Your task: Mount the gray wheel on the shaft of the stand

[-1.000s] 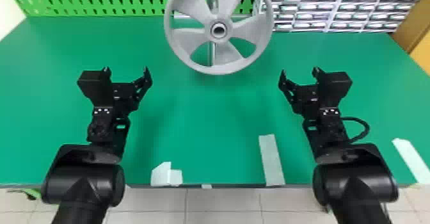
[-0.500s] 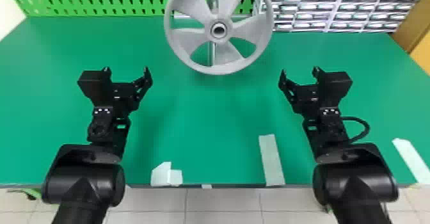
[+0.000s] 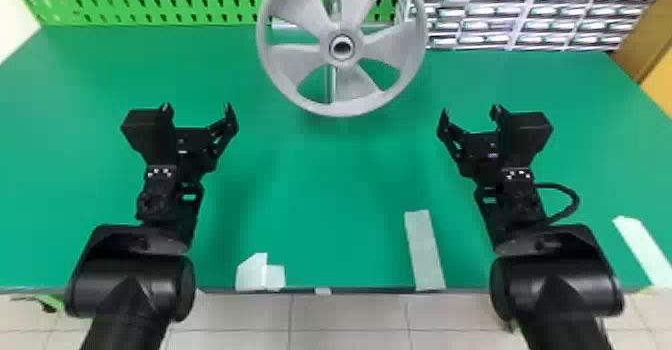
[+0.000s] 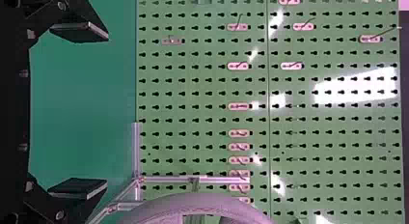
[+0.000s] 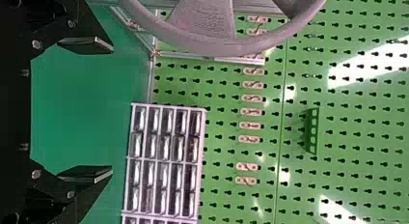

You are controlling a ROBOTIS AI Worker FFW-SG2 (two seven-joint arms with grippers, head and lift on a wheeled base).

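- gray wheel (image 3: 328, 50) over the counter's (image 3: 340, 184) far middle, before the stand (image 3: 330, 86);
- left gripper (image 3: 197, 107) and right gripper (image 3: 469, 111) open, empty, flanking nearer;
- right wrist view adds a green holder (image 5: 312, 131) on the pegboard (image 5: 357, 156); head view, tape (image 3: 424, 249).

The green desk (image 3: 350, 189) bears pale tape at its near edge: overlapping pieces (image 3: 251, 274) left of centre, a long strip (image 3: 424, 251) right of centre, a slanting strip (image 3: 642, 249) farther right. The stand (image 3: 330, 86) and drawer cabinet (image 3: 520, 11) are at the back.
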